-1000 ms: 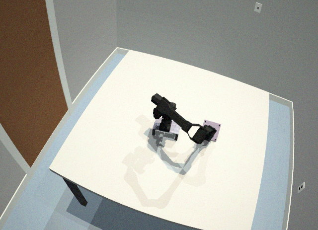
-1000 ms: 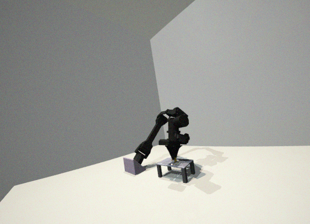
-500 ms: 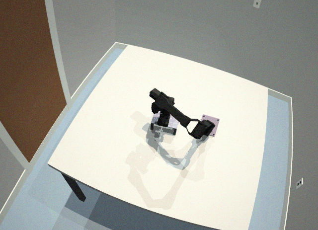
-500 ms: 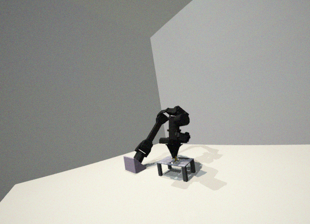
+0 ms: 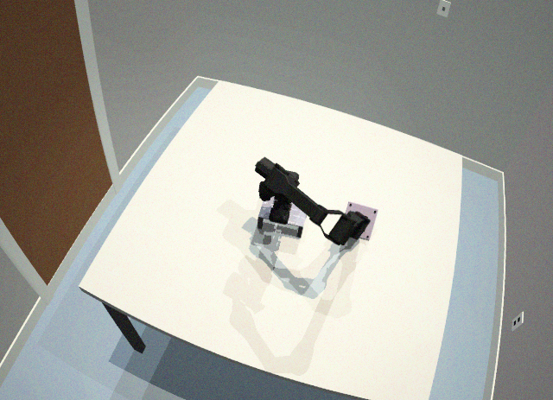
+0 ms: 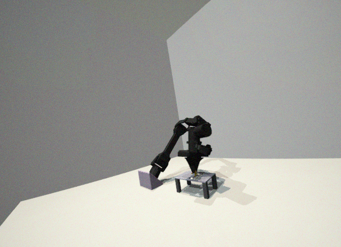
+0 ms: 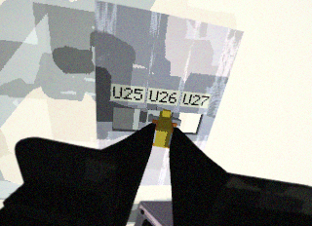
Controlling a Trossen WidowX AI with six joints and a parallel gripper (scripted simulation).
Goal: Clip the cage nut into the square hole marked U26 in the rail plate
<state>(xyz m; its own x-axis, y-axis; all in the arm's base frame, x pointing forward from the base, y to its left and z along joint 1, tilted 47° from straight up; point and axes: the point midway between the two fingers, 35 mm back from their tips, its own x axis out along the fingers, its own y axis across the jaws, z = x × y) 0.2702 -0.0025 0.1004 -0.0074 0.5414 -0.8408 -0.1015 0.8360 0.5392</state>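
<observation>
The white bench (image 5: 384,163) (image 6: 110,219) was the largest thing in the scene, its top crossed by the shadows of the black WidowX arm (image 5: 303,200) (image 6: 171,143). The arm rose from a sloped mauve base block (image 5: 372,215) (image 6: 144,180), arched over and pointed its wrist down at the rail plate (image 5: 296,212) (image 6: 205,177) (image 7: 195,56). That plate lay level on short dark legs (image 6: 205,190), near the base block but apart from it. Across it ran the labels U25 (image 7: 128,94), U26 (image 7: 163,96) and U27 (image 7: 196,99), with openings beneath them; the U27 opening (image 7: 190,124) showed bright, while the one under U26 was largely hidden. The black jaws (image 6: 195,171) were grasping the cage nut (image 6: 195,173) (image 7: 163,132), their tips pressed to its two sides. The nut, smallest of all and yellow, was at the U26 position, directly below that label in the wrist view. Whether its wings had passed through the hole could not be told.
</observation>
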